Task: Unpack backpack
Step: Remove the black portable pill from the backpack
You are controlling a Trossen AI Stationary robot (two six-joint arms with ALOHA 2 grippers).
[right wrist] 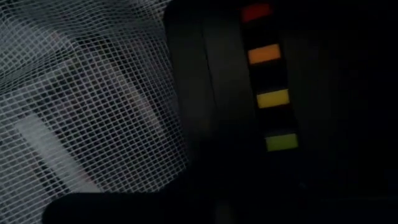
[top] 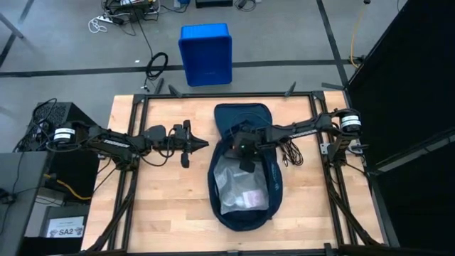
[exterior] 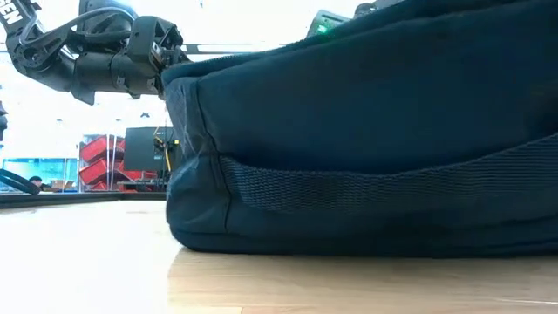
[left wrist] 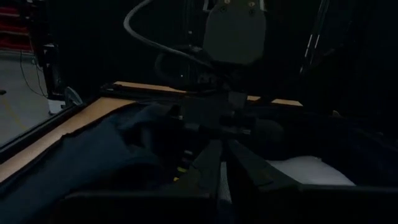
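Navy fabric backpack [top: 242, 117] lies unzipped; right pincer [top: 244, 148] closed inside, left pincer [top: 201, 144] closed beside.

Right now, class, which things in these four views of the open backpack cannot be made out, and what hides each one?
- High view: right claw sits inside the backpack; what it has shut on is hidden by its own body.
- High view: contents of the mesh pouch are too small.
- Low view: the backpack's wall blocks its inside.
- Right wrist view: dark item with coloured squares is unidentifiable.

The backpack [top: 242, 121] is dark navy. Inside lies a white mesh pouch [top: 238, 188] with a fine grid. A dark object [right wrist: 267, 93] carries red, orange, yellow, green squares. The bin [top: 205, 53] is bright blue.
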